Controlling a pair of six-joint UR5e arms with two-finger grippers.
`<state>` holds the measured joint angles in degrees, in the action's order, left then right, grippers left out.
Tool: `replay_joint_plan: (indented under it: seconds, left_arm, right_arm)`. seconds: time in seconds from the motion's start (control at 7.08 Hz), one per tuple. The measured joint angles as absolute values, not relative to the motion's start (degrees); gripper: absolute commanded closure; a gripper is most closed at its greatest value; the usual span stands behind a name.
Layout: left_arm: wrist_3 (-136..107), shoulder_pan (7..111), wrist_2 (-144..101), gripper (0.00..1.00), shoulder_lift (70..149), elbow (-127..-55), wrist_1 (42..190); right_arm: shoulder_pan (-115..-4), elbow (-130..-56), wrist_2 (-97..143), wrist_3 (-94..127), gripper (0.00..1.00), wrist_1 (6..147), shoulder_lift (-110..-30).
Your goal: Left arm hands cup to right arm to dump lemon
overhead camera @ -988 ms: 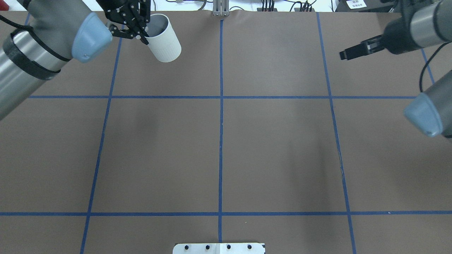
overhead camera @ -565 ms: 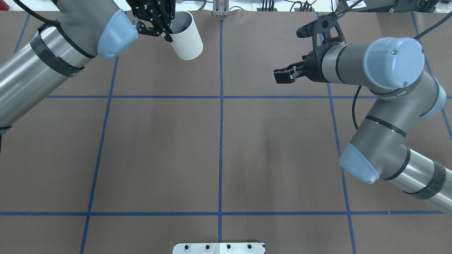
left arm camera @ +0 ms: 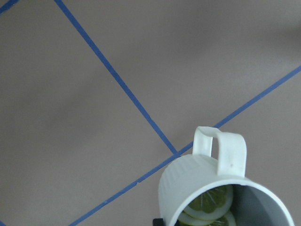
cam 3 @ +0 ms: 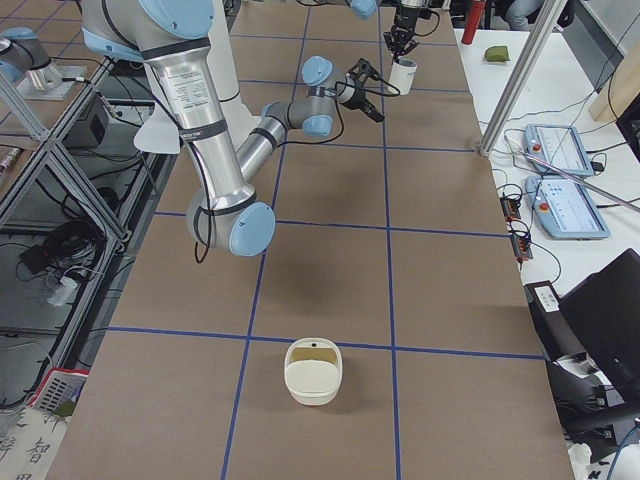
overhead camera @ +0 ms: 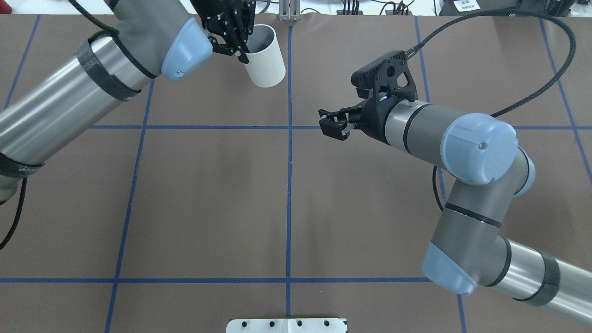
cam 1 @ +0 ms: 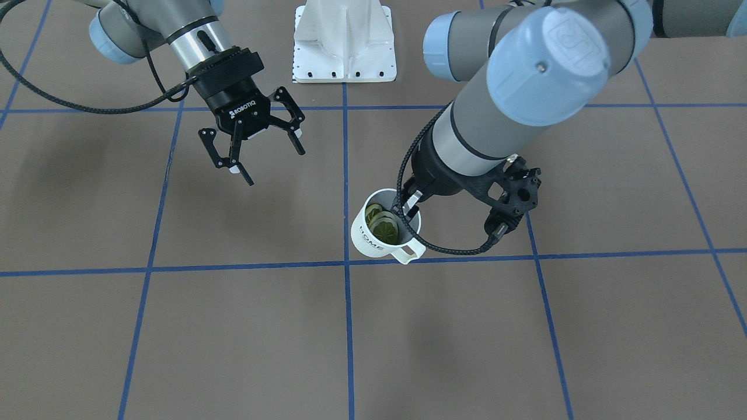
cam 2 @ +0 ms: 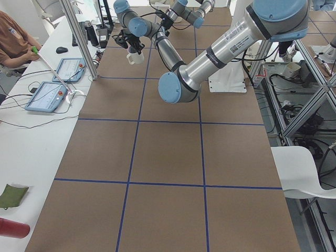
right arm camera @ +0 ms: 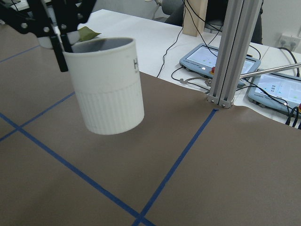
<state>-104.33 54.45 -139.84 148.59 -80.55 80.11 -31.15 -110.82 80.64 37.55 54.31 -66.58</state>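
The white ribbed cup (cam 1: 373,236) with a loop handle hangs tilted above the table in my left gripper (cam 1: 408,205), which is shut on its rim. It also shows in the overhead view (overhead camera: 266,62) and in the right wrist view (right arm camera: 108,89), near the table's far edge. Yellow-green lemon slices (cam 1: 385,227) lie inside it, also visible in the left wrist view (left arm camera: 209,207). My right gripper (cam 1: 274,166) is open and empty, its jaws spread, a short way from the cup. In the overhead view the right gripper (overhead camera: 334,125) points at the cup from the right.
A cream bowl (cam 3: 313,372) stands on the table far out on my right side. The white robot base plate (cam 1: 344,41) is at the near edge. An aluminium post (right arm camera: 230,56) and control tablets (right arm camera: 207,56) stand past the far edge.
My left arm has carried the cup to the right, toward the centre line. My right arm has swung in from the right edge toward the middle, its gripper now facing the cup.
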Motion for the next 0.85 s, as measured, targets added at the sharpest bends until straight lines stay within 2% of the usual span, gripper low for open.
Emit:
replay_joint_plan:
  seconds: [0.28,0.85]
  left_arm:
    - [-104.3,53.6,-140.5,1.0,150.6,-77.7,81.0]
    - [-104.2,51.3,-146.0,1.0,152.7,-74.6,84.5]
  right_arm:
    - [-27.1,-110.8,73.5,35.1,0.01,54.3,-66.5]
    - [-26.0,-110.5,71.5,33.2,0.01,54.6,-66.4]
